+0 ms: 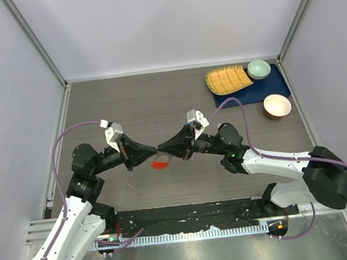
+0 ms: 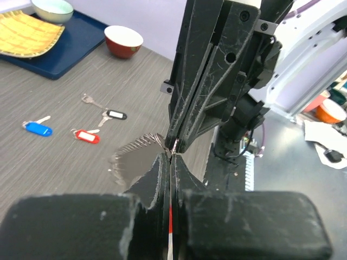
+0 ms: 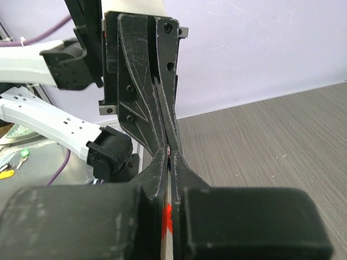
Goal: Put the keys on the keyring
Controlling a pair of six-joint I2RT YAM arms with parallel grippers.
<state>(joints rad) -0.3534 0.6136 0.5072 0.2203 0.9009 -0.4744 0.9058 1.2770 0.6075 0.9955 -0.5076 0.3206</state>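
Left gripper and right gripper meet tip to tip above the table, each pair of jaws pinched tight on the keyring, whose red fob hangs just below the tips. In the wrist views the fob shows only as a red sliver between the fingers, and the wire loop is a blurred grey smear. The blue key, red key, black key and silver key lie loose on the table, apart from the keyring; the top view cannot resolve them
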